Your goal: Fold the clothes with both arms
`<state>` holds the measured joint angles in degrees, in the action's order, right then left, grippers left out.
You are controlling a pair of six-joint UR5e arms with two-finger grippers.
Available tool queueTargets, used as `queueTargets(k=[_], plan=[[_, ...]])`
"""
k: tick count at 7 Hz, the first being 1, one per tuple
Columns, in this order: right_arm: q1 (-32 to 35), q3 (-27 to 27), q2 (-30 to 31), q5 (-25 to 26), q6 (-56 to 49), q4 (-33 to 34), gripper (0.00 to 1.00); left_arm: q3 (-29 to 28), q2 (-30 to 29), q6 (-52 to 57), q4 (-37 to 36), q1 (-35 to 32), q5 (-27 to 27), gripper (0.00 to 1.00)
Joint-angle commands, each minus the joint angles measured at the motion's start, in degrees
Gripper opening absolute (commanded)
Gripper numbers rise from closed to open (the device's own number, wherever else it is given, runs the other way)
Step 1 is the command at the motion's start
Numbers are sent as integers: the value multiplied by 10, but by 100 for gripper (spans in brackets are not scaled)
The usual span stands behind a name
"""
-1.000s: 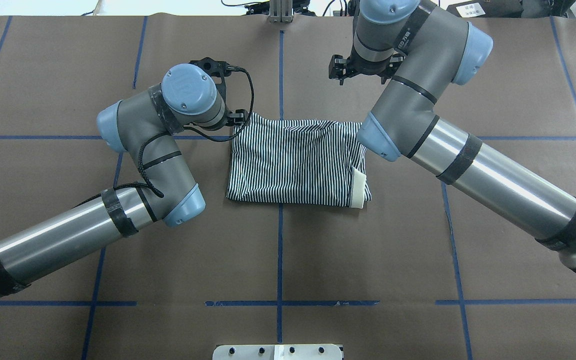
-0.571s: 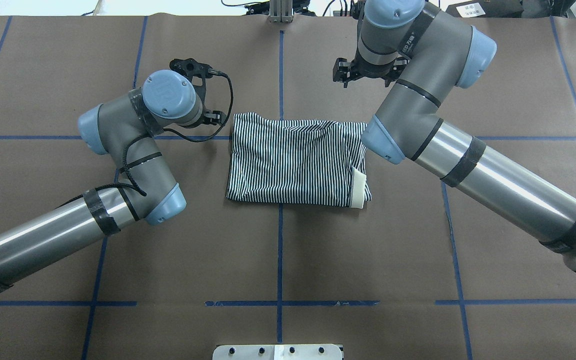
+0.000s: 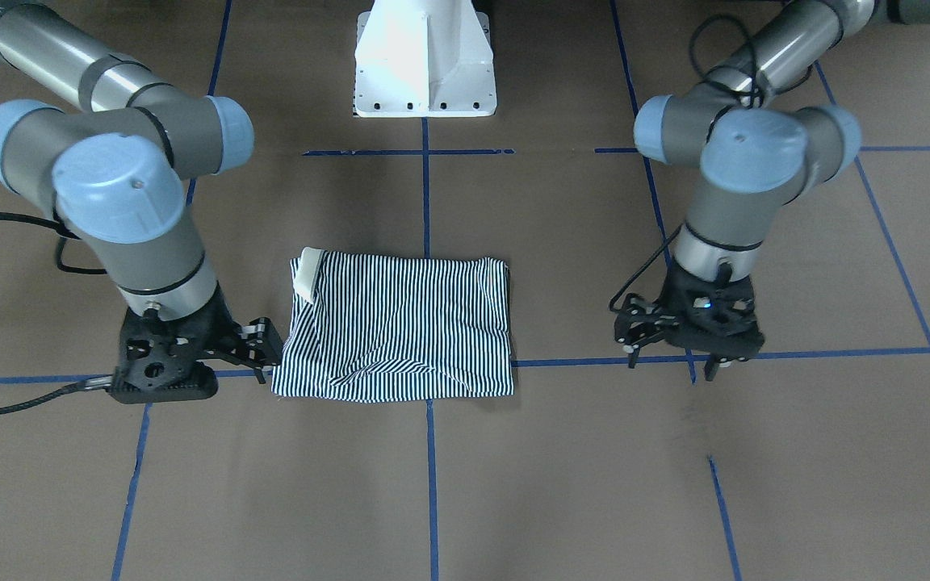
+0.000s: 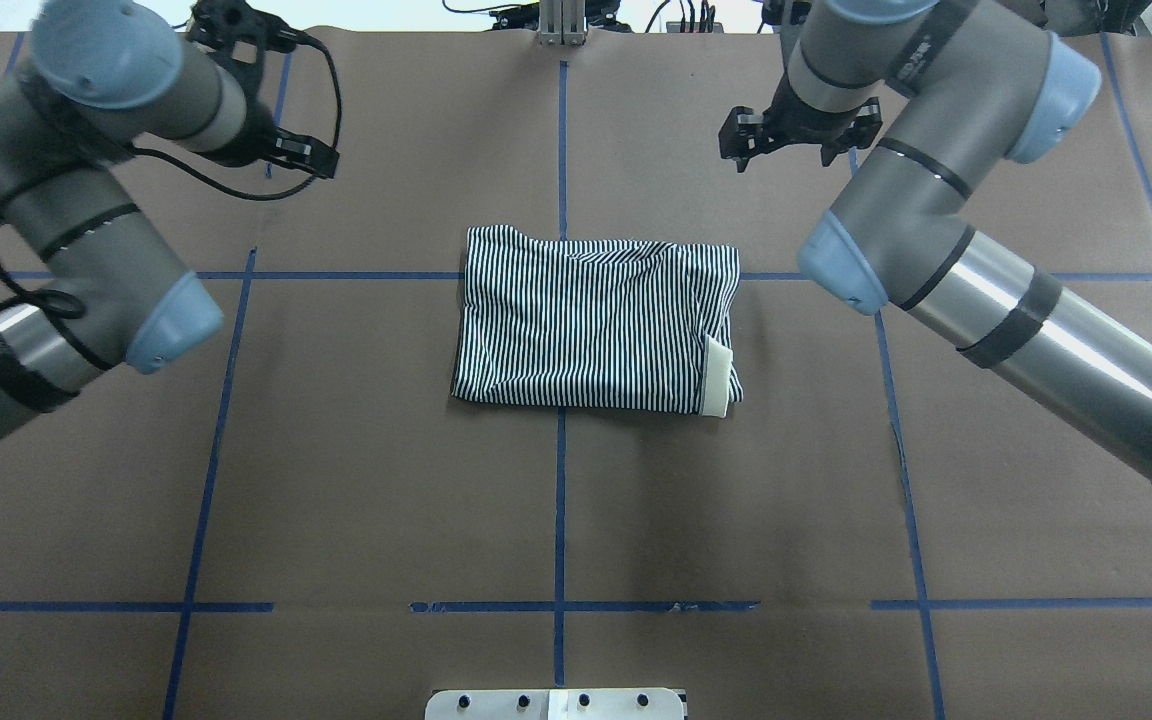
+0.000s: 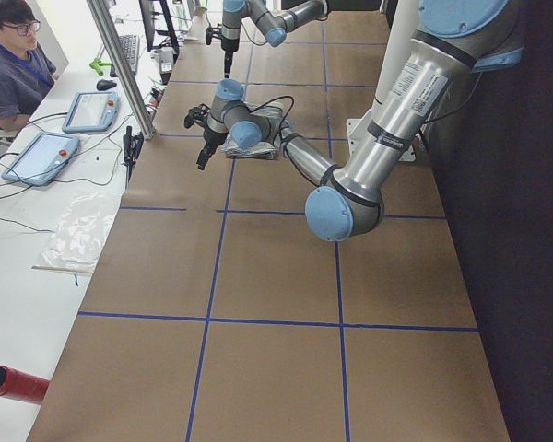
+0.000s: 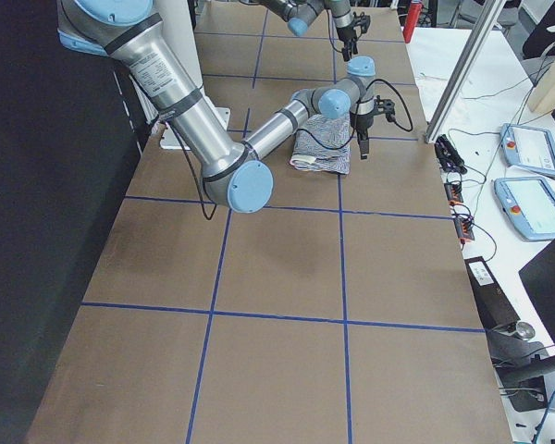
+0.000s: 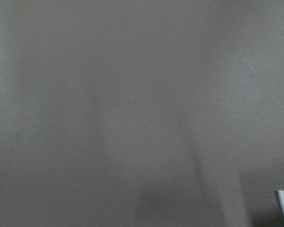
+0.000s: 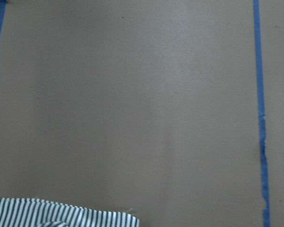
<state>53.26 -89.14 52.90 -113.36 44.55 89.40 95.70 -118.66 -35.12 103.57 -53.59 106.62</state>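
Observation:
The striped polo shirt [image 4: 591, 320] lies folded into a neat rectangle at the table's middle, its white collar [image 4: 719, 378] peeking out at the near right corner. In the front view the shirt [image 3: 400, 323] has a few creases along its lower edge. My left gripper [image 3: 669, 367] hangs open well off to the shirt's side, over a blue tape line, holding nothing. My right gripper [image 3: 267, 351] is open and empty, close beside the shirt's corner. The right wrist view catches only a strip of the shirt [image 8: 61, 213]. The left wrist view is a blur of brown table.
The white pedestal base [image 3: 425, 64] stands at the robot's side of the table. Blue tape lines [image 4: 561, 500] grid the brown surface. Beside the table, a person [image 5: 9, 64] sits at a white desk with teach pendants [image 5: 83, 110] and cables.
Both arms have pulled back from the shirt. The left arm swung far out to the left and toward the far edge, and the right arm shifted right. The shirt stayed put.

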Motion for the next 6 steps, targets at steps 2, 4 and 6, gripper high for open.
queueTargets(k=[2,4,6], plan=[[145,-110,168,-79,-278,52,100,157,120,269,-140,-169,94,100],[267,-108,271,-150,-480,56,100,144,200,448,-138,-291,141,100],[321,-110,409,-153,-511,32,100,131,284,451,-139,-335,189,100]])
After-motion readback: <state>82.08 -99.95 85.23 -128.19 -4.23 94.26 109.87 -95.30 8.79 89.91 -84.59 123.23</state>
